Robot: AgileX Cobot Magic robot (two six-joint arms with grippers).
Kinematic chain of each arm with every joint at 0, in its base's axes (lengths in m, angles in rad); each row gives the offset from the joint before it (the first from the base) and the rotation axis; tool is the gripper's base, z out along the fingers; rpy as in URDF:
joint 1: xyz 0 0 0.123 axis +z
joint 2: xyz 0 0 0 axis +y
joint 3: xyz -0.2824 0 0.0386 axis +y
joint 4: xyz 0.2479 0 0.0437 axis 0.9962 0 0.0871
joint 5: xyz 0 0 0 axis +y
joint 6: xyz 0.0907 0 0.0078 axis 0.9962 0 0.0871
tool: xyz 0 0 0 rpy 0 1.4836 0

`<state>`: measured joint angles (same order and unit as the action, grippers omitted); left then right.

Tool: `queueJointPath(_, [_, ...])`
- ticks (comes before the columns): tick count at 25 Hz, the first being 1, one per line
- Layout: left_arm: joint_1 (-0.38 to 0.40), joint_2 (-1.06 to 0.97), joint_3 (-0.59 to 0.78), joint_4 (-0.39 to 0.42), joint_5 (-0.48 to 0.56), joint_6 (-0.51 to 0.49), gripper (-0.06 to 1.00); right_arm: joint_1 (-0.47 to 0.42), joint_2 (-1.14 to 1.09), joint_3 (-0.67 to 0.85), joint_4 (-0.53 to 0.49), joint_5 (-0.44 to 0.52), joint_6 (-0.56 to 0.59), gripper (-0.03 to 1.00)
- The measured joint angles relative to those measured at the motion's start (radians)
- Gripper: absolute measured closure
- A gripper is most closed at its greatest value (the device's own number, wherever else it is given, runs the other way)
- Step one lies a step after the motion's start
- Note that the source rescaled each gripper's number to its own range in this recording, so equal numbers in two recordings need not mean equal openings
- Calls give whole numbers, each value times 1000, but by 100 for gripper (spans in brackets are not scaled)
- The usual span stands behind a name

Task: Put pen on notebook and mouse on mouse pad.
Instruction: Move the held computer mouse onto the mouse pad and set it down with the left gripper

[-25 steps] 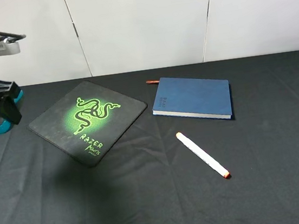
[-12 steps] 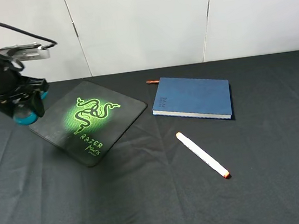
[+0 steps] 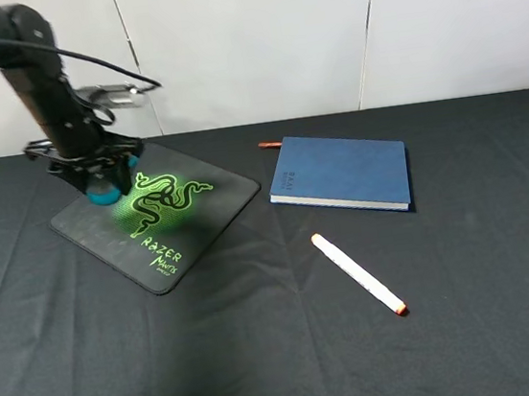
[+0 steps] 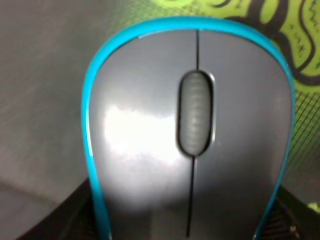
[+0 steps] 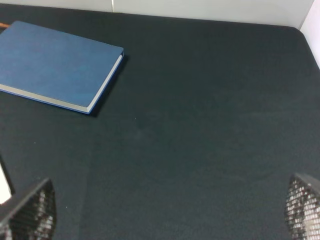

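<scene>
My left gripper (image 3: 100, 179) is shut on the grey and teal mouse (image 3: 105, 192) and holds it low over the far left part of the black mouse pad (image 3: 94, 228). Whether the mouse touches the pad I cannot tell. The left wrist view is filled by the mouse (image 4: 190, 135), with the pad's green logo (image 4: 300, 60) behind it. The blue notebook (image 3: 340, 171) lies to the right of the pad, and the white pen (image 3: 357, 273) lies in front of it. My right gripper (image 5: 170, 210) is open over bare cloth, with the notebook (image 5: 55, 65) ahead of it.
A black cloth (image 3: 473, 327) covers the whole table, and white wall panels stand behind it. The notebook's reddish ribbon tab (image 3: 268, 144) sticks out toward the pad. The right arm does not show in the exterior high view.
The left arm has carried the mouse rightward from the table's left edge to above the mouse pad. The pen and the notebook have not moved.
</scene>
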<state>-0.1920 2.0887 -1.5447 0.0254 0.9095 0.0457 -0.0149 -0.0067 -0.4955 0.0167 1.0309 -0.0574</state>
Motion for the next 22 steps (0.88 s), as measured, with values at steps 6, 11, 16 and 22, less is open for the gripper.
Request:
queueJointPath(6, [-38, 91, -28, 0, -23, 16, 94, 0, 0, 0, 0, 0, 0, -3])
queueJointPath(11, [-41, 109, -28, 0, -45, 31, 94, 0, 0, 0, 0, 0, 0, -3])
queueJointPath(16, [-41, 109, -29, 0, -52, 32, 94, 0, 0, 0, 0, 0, 0, -3])
queueJointPath(22, [-41, 109, -29, 0, -62, -1, 44, 0, 0, 0, 0, 0, 0, -3])
